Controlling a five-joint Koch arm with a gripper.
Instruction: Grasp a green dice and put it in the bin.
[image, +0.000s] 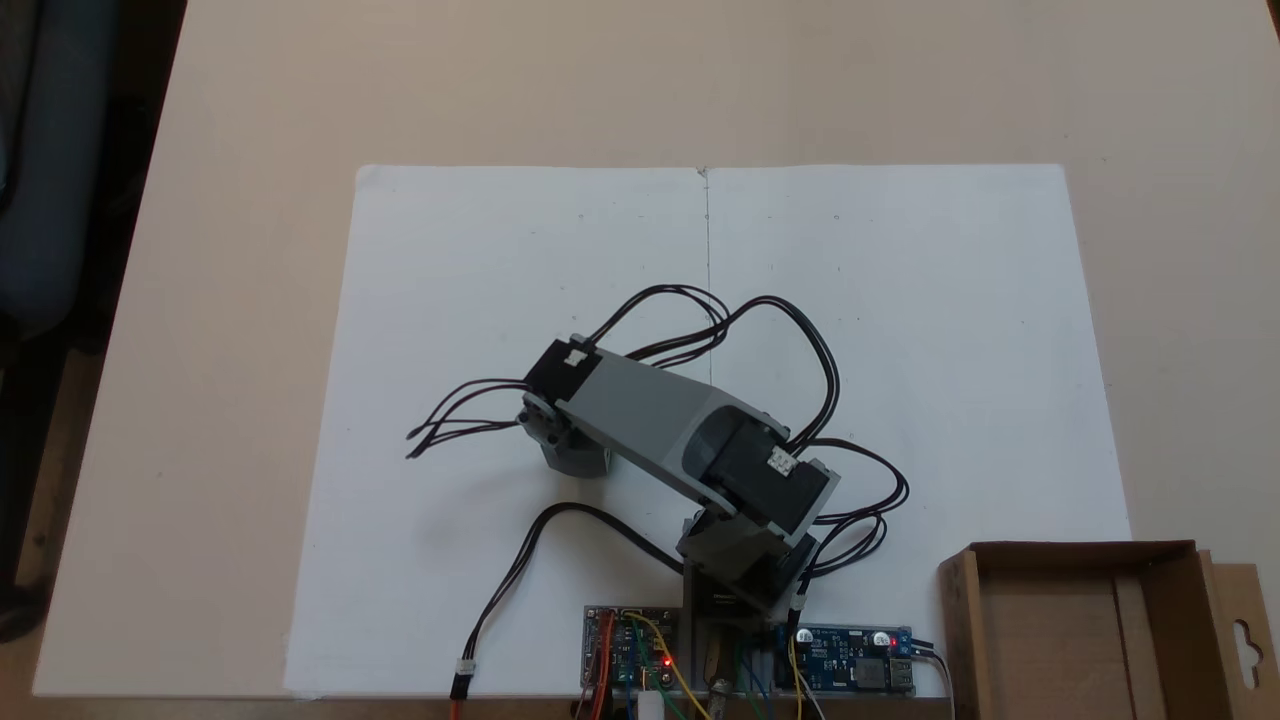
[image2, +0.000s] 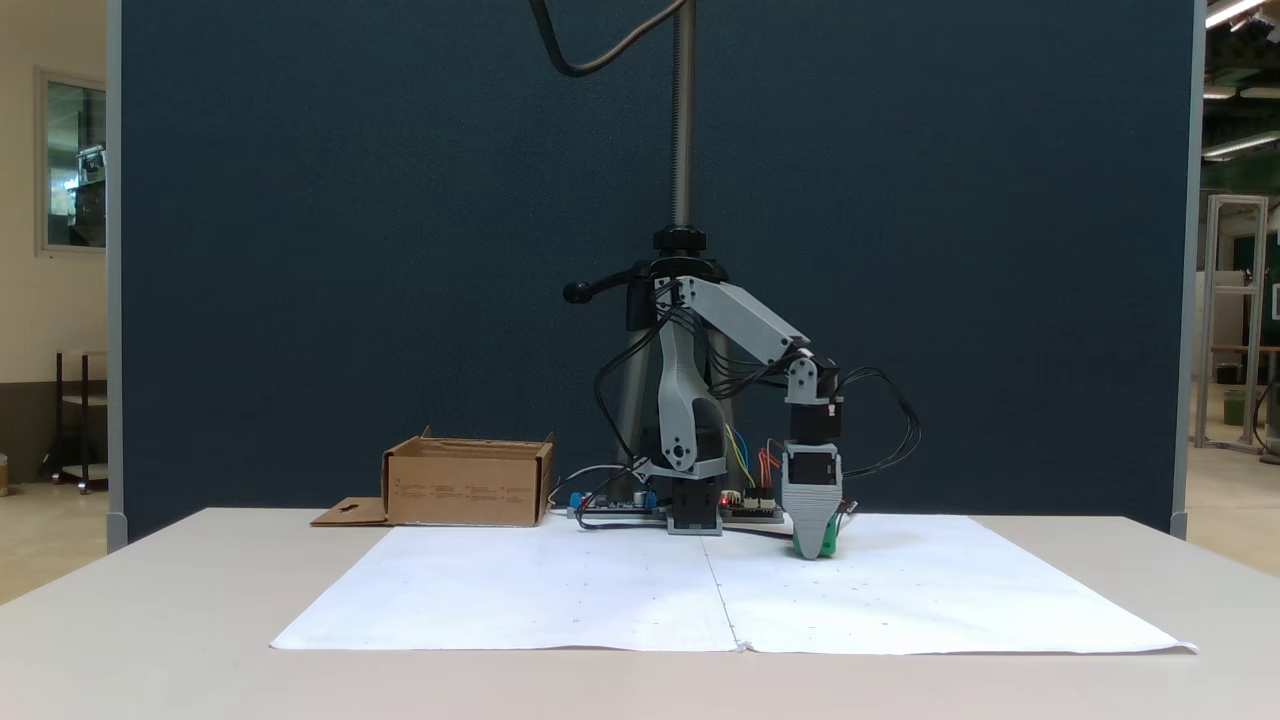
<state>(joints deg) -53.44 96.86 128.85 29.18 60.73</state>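
Note:
In a fixed view from the front, the green dice (image2: 828, 542) rests on the white paper, right of the arm's base. My gripper (image2: 814, 545) points straight down over it. One grey jaw stands in front of the dice and green shows on both sides of its tip; the other jaw is hidden behind. In a fixed view from above, the gripper (image: 575, 458) is a grey block under the wrist and covers the dice. The bin (image: 1050, 640), a shallow brown cardboard box, stands beside the arm's base, and its side wall (image2: 465, 490) faces the front camera.
A large white paper sheet (image: 900, 330) covers the table's middle. Circuit boards (image: 855, 660) and loose black cables (image: 450, 430) lie around the arm's base. A camera pole (image2: 683, 110) rises behind the arm, before a dark partition.

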